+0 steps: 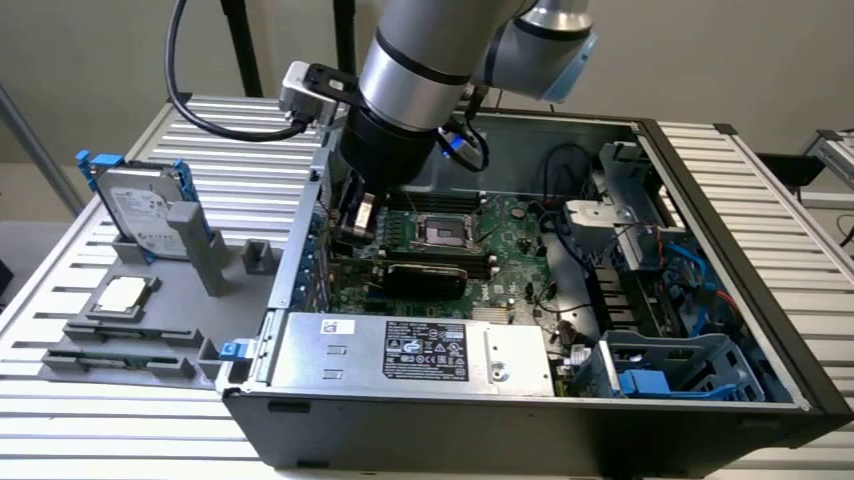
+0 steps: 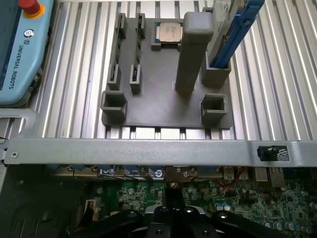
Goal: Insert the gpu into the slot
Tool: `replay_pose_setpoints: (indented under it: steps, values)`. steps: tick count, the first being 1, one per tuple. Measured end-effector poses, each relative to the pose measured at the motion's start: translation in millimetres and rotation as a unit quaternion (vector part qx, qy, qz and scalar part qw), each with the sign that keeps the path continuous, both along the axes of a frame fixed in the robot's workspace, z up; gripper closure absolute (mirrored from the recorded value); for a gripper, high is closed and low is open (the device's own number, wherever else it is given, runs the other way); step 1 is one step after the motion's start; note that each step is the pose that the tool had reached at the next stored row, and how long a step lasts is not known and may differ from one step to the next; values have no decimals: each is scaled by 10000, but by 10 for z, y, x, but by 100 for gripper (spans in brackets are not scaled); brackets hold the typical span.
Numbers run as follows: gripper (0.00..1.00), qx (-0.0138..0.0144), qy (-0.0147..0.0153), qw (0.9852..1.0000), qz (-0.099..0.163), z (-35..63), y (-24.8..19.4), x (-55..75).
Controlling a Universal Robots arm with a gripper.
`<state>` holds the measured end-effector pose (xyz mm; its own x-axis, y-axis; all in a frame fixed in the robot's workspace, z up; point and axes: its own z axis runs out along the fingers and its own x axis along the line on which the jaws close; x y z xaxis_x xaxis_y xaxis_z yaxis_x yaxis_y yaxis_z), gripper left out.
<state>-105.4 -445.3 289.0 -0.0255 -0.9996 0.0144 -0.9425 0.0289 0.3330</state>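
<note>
The open black computer case (image 1: 747,330) is lying on the ribbed metal bench (image 1: 240,140), filling the frame's centre and right and holding a green motherboard (image 1: 514,250) and, along its lower edge, a silver power supply (image 1: 414,352). The flat black gpu (image 1: 424,274) is lying mid-board, long axis running left-right. The hand (image 1: 358,215) is sitting clenched at upper centre, grasping nothing visible.

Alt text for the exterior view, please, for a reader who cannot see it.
A robot arm reaches down into an open computer case over the motherboard, above a black gpu. A silver power supply sits nearer the camera.
</note>
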Motion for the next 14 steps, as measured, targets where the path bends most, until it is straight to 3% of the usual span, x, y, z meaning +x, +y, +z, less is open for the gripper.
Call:
replay_pose_setpoints:
  steps: [14]
  values:
    - [89,-15,1,9998,-207,0,-25,-44]
